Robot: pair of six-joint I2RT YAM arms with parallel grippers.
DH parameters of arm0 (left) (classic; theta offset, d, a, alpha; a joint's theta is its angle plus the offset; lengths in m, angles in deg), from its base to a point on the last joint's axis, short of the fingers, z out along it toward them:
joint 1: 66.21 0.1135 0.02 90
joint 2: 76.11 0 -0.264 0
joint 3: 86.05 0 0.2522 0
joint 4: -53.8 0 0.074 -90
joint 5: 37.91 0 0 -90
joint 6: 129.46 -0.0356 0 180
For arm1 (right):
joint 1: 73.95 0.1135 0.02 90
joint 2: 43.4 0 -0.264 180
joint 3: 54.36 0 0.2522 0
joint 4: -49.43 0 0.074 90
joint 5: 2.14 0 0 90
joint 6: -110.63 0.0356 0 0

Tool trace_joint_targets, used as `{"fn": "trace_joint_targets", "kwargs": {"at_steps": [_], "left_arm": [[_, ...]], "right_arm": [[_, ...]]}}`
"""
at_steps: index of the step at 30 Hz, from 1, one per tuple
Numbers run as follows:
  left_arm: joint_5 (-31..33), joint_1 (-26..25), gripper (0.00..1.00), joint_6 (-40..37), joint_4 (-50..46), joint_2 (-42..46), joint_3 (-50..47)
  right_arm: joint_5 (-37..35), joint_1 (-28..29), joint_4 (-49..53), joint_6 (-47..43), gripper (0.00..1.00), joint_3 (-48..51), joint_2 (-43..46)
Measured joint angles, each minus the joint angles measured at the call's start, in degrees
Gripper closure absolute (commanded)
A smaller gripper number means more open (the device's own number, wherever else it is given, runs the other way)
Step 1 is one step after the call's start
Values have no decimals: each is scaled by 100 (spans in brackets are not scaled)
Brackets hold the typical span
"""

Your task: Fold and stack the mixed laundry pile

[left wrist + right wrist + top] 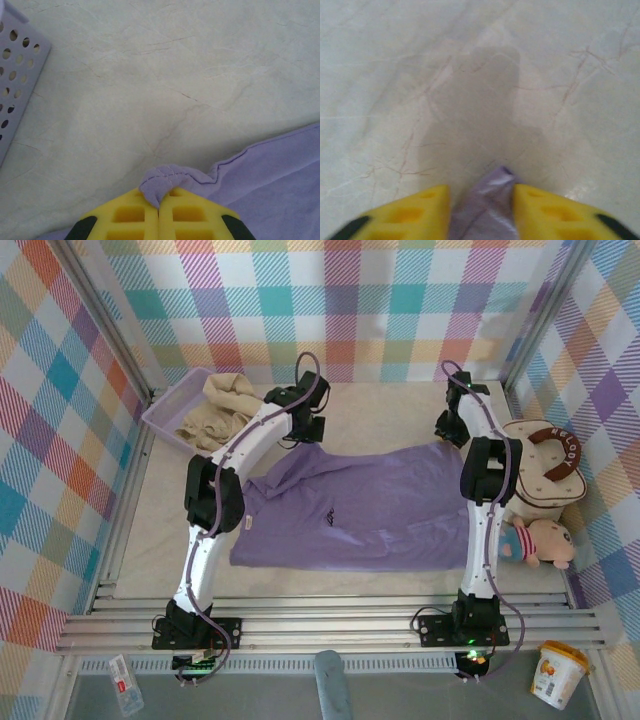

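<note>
Left gripper [159,200] pinches the purple T-shirt [370,505] shut; right gripper [481,195] straddles its edge, grip unclear. Bag [540,490] handle reads roughly "RELOX".

White arm links [245,437], black joints [212,495], purple cables [319,375]; yellow fingers [130,215]

lavender T-shirt [350,505]: soft matt cloth, lightly creased, stitched hem at pinched edge
cream-beige shirt [215,405]: crumpled matt cloth
basket [160,418], far-left corner of table: lavender plastic, smooth, punched with round holes
table [390,410] top: cream, matt, smooth, fine marble-like veins
left gripper [159,202], right gripper [482,200]: yellow plastic fingers, matt, moulded recesses, black trim
rails [330,625] along near edge: bare pale metal, dull sheen
bag [545,480], right edge: padded cream fabric, brown handle
walls [330,300]: matt plaid print
</note>
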State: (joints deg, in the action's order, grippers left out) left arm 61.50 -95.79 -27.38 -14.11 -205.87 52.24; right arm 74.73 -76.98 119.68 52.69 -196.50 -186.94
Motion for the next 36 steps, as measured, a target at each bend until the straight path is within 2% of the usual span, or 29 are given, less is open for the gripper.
{"fn": "trace_joint_targets", "kwargs": {"at_steps": [1,3,10,14,19,28,31,36], "left_arm": [[57,0,96,-22,-4,-33,24],[199,11,97,-140,-52,-153,168],[697,15,97,-737,-251,-409,859],[739,15,98,-1051,-293,-328,894],[562,-15,98,-1368,-295,334,79],[415,-245,97,-1681,-299,2251,-1587],[260,-503,97,-1709,-339,2728,-1987],[109,-1080,95,-1513,-542,3012,-2697]], "right_arm": [[2,0,22,-2,92,0,0],[7,0,28,-33,100,7,15],[7,0,-9,-219,100,560,442],[13,0,-168,-354,100,1239,1088],[195,0,-468,-560,100,2428,2277],[417,0,-929,-597,100,4586,4306],[398,0,-981,-592,100,5204,4680],[240,-17,-957,-573,100,5934,5250]]}}
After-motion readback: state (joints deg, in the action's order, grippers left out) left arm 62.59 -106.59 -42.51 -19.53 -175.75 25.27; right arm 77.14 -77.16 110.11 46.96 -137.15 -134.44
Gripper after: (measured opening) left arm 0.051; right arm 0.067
